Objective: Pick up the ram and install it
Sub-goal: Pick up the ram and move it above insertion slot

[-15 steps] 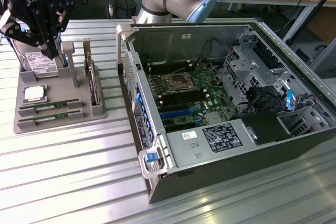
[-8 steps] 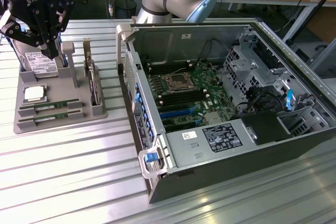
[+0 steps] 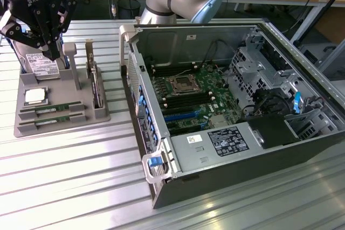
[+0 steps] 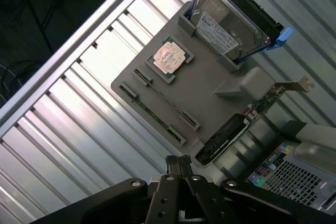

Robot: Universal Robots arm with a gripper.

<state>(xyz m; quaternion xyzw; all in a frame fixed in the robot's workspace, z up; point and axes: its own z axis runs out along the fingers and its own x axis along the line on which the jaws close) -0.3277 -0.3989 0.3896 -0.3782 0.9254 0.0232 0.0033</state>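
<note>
Jaws closed, empty, above tray (image 4: 210, 80) holding ram (image 3: 52, 109).

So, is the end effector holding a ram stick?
No, the end effector is shut on nothing, and both ram sticks lie in the gray tray.

1. Ribbed silver metal table (image 3: 70, 187): smooth, glossy, glaring with reflections.
2. Grey moulded plastic holder tray (image 3: 62, 92): matt.
3. Square silver metal processor chip (image 3: 34, 96): soft sheen.
4. Long thin green circuit-board ram stick (image 3: 53, 109): matt.
5. Open dark sheet-metal computer case (image 3: 215, 181): satin.
</note>
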